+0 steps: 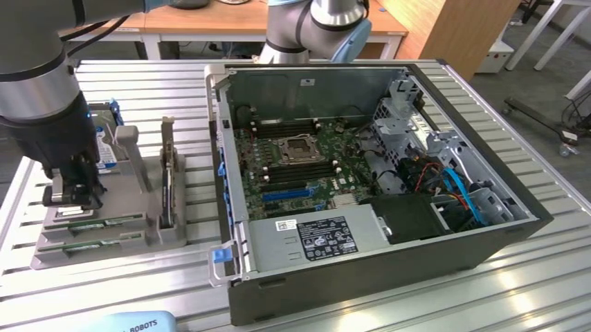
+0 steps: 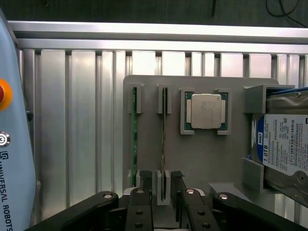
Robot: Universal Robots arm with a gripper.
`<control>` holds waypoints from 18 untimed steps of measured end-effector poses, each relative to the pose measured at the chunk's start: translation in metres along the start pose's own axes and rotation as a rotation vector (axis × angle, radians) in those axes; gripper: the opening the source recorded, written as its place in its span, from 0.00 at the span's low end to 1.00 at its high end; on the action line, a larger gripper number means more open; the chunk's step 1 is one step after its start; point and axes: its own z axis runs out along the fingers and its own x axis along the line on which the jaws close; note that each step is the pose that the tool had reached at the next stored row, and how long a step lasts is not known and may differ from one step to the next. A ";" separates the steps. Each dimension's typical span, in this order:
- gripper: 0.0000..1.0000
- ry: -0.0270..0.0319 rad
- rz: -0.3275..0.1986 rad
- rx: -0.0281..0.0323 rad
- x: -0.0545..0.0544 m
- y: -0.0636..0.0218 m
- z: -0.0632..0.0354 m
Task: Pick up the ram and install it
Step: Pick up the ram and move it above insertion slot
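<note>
Two ram sticks stand on edge in slots of a grey holder tray [image 2: 202, 159]. One ram [image 2: 163, 139] runs between my fingers; the other ram [image 2: 134, 139] lies one slot over, beside it. My gripper [image 2: 161, 185] is open, its black fingers [image 2: 144, 183] on either side of the first stick's end, without closing on it. In the exterior view the gripper [image 1: 74, 200] hangs over the holder tray [image 1: 55, 259] at that view's left, above the ram sticks [image 1: 102, 223]. The open computer case [image 1: 517, 238] with its motherboard [image 1: 305, 155] lies at the centre.
On the holder sit a square silver processor [image 2: 206, 110], a hard drive [image 2: 281, 144] and an upright dark card [image 1: 166, 187]. A teach pendant [image 2: 14, 159] lies close to the tray. The ribbed aluminium table [image 1: 517, 297] carries everything.
</note>
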 end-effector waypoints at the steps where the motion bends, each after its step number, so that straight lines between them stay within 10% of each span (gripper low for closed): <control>1: 0.30 0.0000 0.000 -0.0001 0.002 0.0000 -0.0001; 18: 0.30 -0.0001 -0.001 0.0001 0.020 -0.0002 0.0008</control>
